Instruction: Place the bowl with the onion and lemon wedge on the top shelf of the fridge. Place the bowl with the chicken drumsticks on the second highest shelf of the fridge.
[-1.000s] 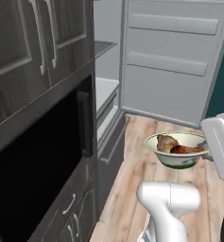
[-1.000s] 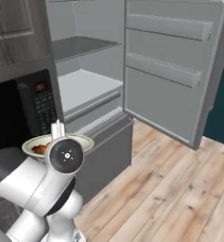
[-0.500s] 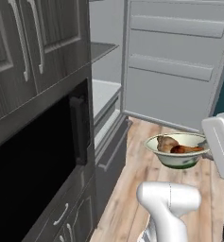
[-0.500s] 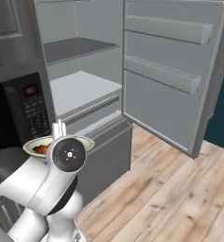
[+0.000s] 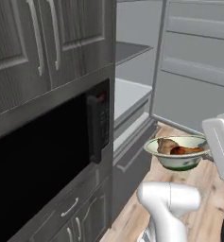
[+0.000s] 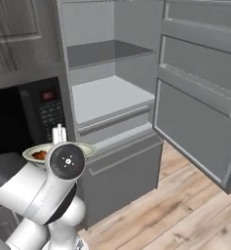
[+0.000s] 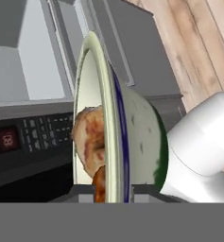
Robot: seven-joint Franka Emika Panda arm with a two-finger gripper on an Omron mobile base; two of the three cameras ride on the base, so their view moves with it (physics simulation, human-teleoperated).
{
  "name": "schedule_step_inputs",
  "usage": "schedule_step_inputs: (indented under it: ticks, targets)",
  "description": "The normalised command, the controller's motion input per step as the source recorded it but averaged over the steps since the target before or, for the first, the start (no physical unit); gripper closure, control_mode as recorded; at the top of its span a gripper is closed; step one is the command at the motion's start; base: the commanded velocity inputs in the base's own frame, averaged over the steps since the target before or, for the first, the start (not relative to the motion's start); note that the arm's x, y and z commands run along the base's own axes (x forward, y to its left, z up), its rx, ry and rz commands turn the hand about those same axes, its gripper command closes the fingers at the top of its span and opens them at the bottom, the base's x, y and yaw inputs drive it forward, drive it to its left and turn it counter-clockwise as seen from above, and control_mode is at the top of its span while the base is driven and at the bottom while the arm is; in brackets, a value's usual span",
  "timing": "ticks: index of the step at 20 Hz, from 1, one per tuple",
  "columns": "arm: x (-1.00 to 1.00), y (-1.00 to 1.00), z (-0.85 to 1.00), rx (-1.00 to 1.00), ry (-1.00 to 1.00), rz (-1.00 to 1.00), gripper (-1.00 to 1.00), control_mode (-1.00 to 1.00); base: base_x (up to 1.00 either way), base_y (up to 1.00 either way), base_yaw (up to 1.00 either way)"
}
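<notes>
Before the open fridge (image 6: 112, 97), end effector (image 7: 114, 191) grips cream bowl (image 5: 177, 153) holding chicken drumsticks (image 5: 172, 147).

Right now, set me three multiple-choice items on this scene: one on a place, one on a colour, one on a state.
1. Where is the bowl with the chicken drumsticks?
A. On a fridge shelf
B. Held up in front of the fridge
C. On the floor

2. What colour is the microwave?
A. Black
B. White
C. Red

3. How is the fridge door?
A. Shut
B. Missing
C. Swung open

Answers: 1 B, the tool clamps its rim, clear of the shelves. 2 A, its front and keypad are black. 3 C, the fridge's inside shelves are exposed.
</notes>
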Motion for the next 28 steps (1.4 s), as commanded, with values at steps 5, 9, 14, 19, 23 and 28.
schedule_step_inputs:
  ticks: [5,9,14,19,23,28]
  targets:
    - [0.00,0.00,0.00,0.00,0.00,0.00,1.00,1.00,0.00,-0.31,0.44]
    - [0.00,0.00,0.00,0.00,0.00,0.00,1.00,1.00,0.02,-0.32,0.23]
    - [0.00,0.00,0.00,0.00,0.00,0.00,1.00,1.00,0.08,-0.29,0.15]
    - [0.00,0.00,0.00,0.00,0.00,0.00,1.00,1.00,0.12,-0.41,0.10]
    - [0.00,0.00,0.00,0.00,0.00,0.00,1.00,1.00,0.09,-0.50,0.02]
    - [0.00,0.00,0.00,0.00,0.00,0.00,1.00,1.00,0.02,-0.45,0.00]
